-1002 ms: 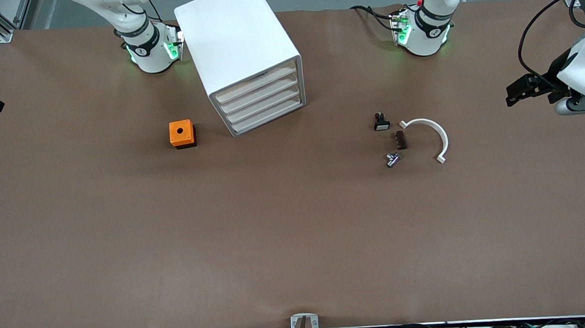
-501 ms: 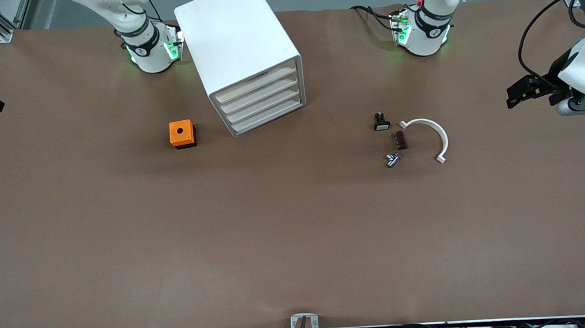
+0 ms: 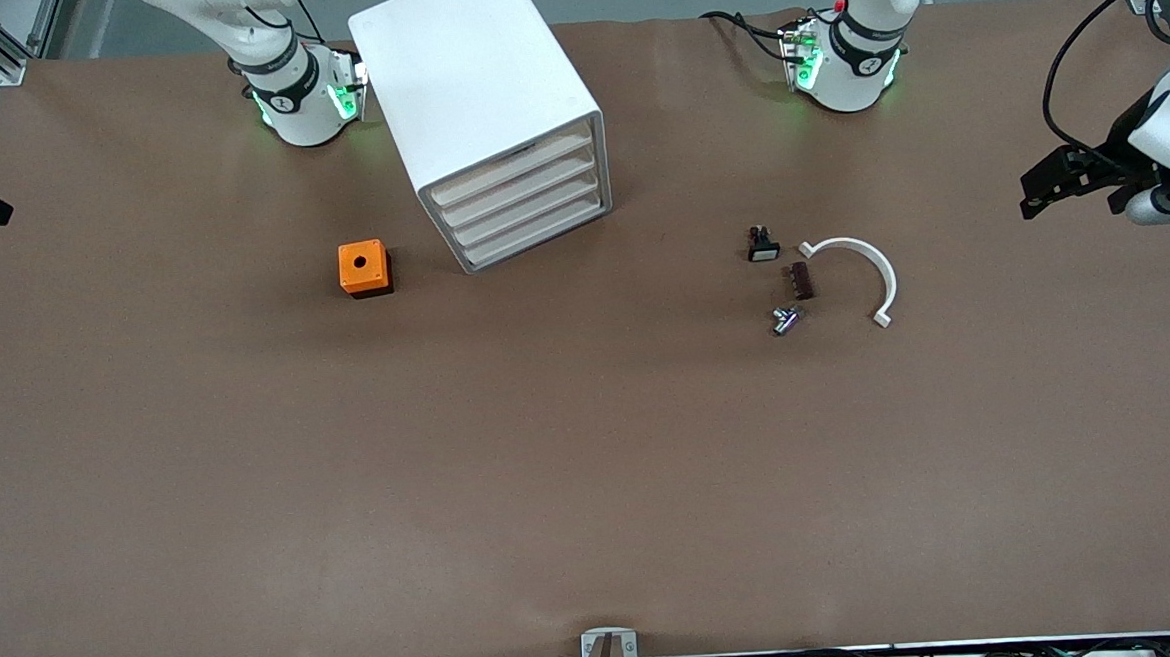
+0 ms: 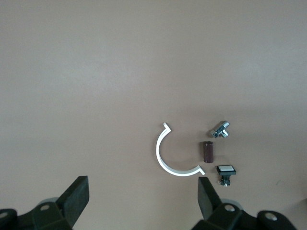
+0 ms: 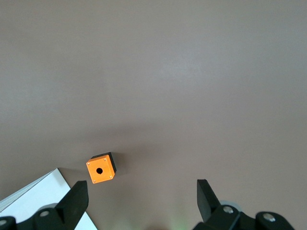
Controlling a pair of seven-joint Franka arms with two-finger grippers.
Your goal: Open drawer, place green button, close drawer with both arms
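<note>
L gripper (image 4: 141, 199) jaws apart, empty – table's L-arm end | R gripper (image 5: 141, 199) apart, empty | drawer (image 3: 538, 233) closed

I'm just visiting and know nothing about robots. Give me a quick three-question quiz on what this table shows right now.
1. True or false: all four drawers of the white cabinet are shut.
2. Which lies nearer the front camera: the orange box or the white curved piece?
3. Multiple choice: the left gripper has its jaws A) open and empty, B) shut on a part, C) hidden.

Key: 1 true. 2 the white curved piece. 3 A; it hangs over the left arm's end of the table. The right gripper is open too.
</note>
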